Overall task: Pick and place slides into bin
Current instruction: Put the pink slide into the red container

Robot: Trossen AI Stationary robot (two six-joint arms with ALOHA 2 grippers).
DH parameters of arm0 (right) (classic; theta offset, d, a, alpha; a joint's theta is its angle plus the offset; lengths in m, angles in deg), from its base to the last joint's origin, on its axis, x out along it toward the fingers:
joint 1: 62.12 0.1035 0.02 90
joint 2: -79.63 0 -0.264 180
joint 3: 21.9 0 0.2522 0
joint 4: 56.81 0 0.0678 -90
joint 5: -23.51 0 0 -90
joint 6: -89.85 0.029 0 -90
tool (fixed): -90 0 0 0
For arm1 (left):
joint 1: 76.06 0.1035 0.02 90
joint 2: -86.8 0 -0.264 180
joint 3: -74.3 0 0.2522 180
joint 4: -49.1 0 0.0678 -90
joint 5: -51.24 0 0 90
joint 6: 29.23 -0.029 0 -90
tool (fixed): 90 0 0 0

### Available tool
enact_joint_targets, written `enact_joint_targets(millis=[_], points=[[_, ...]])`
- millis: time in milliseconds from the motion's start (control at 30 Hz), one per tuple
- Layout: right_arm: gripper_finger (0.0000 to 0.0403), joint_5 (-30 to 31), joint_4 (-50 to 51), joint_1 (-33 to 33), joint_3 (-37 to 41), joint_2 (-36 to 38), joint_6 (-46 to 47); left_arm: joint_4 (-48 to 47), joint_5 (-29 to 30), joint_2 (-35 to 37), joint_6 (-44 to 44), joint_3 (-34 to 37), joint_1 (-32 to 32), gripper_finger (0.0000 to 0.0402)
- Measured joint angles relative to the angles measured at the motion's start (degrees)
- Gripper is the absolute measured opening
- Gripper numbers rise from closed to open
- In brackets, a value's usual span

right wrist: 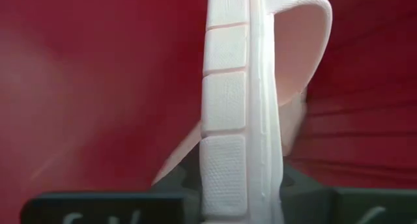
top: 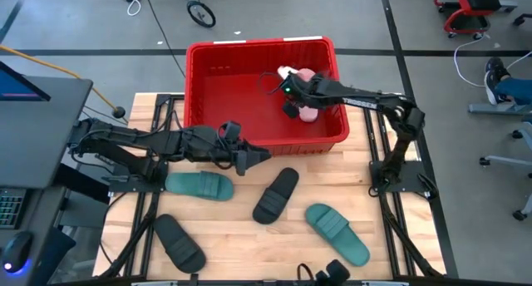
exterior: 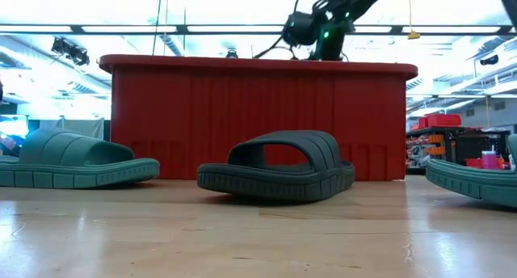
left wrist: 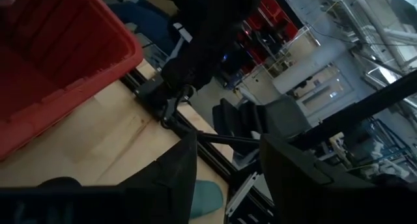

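We see the right gripper (top: 293, 91) pinching a pink slide (right wrist: 238, 100) over the bin (top: 249, 135), where another pink slide (top: 307, 113) lies. The left gripper (top: 256, 157) waits with fingers spread beside the bin.

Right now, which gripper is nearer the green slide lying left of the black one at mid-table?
Left. The left gripper hovers well above and right of that green slide; the right gripper is over the bin, clamping a pink slide.

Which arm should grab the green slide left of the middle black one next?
Left, probably. The left gripper is open, empty, well above and right of that green slide. The right gripper is over the bin, shut on a pink slide.
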Motion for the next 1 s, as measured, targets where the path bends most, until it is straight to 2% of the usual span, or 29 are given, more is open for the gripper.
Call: enact_joint_targets(millis=[267,400,600,700,767,1000], points=[[0.0091,-1.52,-5.87,-1.36,0.04,-6.31,2.41,0.00,-1.10,0.00,-1.14,0.00,-0.02,0.0172],[0.0122,-3.99,-6.96,-3.04,0.00,-7.01,4.81,-0.01,-2.90,0.00,-1.17,0.00,-0.02,0.0172],[0.0177,-3.29,-9.85,-4.08,0.00,-6.62,4.20,-1.47,-3.32,0.00,-1.32,0.04,-0.02,0.0172],[0.0195,-5.46,-14.37,-3.91,-0.15,-6.33,8.53,-2.03,-3.32,0.00,-1.32,0.04,-0.02,0.0172],[0.0203,-9.00,-14.51,-3.38,-0.72,-6.33,8.69,-2.78,-3.32,0.00,-1.26,0.07,-0.02,0.0172],[0.0204,-8.96,-12.14,-1.20,-0.74,-5.83,8.95,-3.26,-3.31,-0.02,-0.66,0.07,-0.32,0.0172]])
